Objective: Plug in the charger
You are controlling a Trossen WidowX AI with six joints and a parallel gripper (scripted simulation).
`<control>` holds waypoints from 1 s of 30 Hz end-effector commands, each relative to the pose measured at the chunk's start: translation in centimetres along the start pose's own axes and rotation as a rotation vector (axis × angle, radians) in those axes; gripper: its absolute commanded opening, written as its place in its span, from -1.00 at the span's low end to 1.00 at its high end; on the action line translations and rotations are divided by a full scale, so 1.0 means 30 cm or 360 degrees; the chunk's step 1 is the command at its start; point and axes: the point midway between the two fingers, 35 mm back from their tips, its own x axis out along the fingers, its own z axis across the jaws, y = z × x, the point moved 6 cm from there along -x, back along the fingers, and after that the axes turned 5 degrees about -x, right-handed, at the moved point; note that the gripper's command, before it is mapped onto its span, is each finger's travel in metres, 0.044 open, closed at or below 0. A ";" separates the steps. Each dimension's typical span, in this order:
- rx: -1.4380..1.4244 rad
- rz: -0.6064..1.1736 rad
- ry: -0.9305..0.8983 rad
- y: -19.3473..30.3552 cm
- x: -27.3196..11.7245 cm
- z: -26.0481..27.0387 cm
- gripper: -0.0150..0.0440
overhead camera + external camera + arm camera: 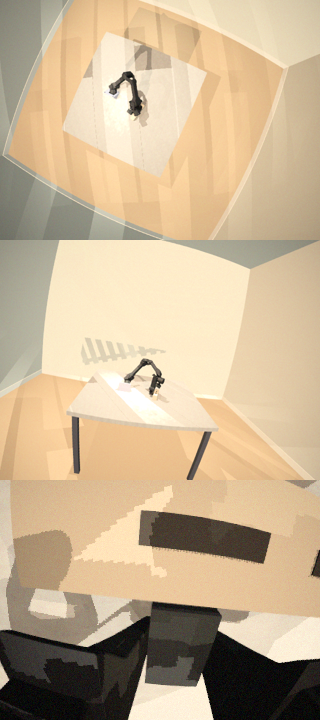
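The charger is a dark grey block, upright in the middle of the wrist view. My gripper is shut on its two sides. The tan power strip crosses the top of the wrist view, with a long dark recess on the face that shows. The charger's front end meets the strip's lower edge in that view. No prongs show; the strip's edge hides them or they are inside, and I cannot tell which. The outlet in front of the charger is hidden. In the top view the arm covers most of the strip.
The strip stands on the pale table. The arm's base plate is to the left of the strip in the top and exterior views. The arm arches from there to the strip. Shadows and bright bands cross the table top.
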 end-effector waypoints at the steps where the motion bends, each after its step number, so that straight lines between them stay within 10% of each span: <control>1: -0.0006 -0.0015 0.0000 -0.015 -0.004 0.002 -0.49; 30: -0.0007 -0.0016 0.0000 -0.053 -0.004 -0.001 -0.49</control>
